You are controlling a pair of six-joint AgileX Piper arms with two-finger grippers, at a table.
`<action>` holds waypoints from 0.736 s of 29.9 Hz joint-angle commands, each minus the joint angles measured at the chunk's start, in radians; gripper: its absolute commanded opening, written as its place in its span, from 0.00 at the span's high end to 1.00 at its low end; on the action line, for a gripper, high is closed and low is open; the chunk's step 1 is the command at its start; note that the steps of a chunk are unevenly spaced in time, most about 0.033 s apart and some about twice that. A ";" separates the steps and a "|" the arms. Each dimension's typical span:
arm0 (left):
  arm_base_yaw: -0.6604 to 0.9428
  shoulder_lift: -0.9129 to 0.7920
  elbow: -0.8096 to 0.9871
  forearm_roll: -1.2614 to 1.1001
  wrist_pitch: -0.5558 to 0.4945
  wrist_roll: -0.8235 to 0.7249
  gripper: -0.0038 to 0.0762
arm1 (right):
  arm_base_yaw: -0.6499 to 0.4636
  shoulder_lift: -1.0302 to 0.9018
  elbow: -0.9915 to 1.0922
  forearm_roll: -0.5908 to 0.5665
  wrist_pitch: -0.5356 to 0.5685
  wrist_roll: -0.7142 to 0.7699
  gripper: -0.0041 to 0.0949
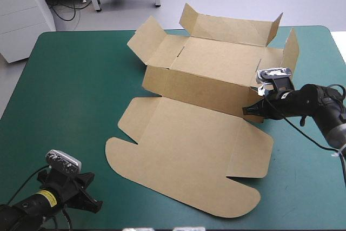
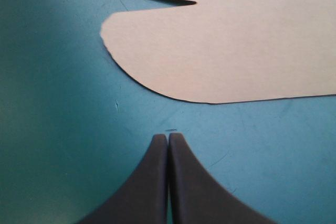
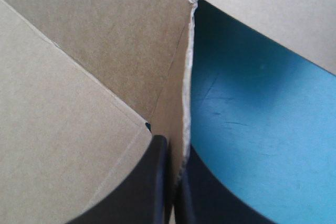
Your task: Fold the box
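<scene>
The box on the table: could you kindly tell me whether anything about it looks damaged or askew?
Nothing stands out. The box is half folded, walls partly raised, lid flat on the cover, no tears visible. The right fingers grip a corner flap edge cleanly.

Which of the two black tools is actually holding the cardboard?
The right tool, pinched shut on an edge at the near right corner of the box. The left tool is shut on nothing, short of the flat lid.
</scene>
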 commanded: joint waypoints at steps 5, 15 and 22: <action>-0.005 0.009 -0.026 -0.008 -0.056 -0.008 0.99 | 0.003 0.045 -0.130 -0.171 -0.008 -0.104 0.98; -0.005 0.009 -0.026 -0.008 -0.056 -0.008 0.99 | 0.003 0.206 -0.295 -0.201 -0.020 -0.382 0.98; -0.005 0.009 -0.026 -0.008 -0.056 -0.008 0.99 | 0.016 0.273 -0.387 -0.203 -0.034 -0.675 0.98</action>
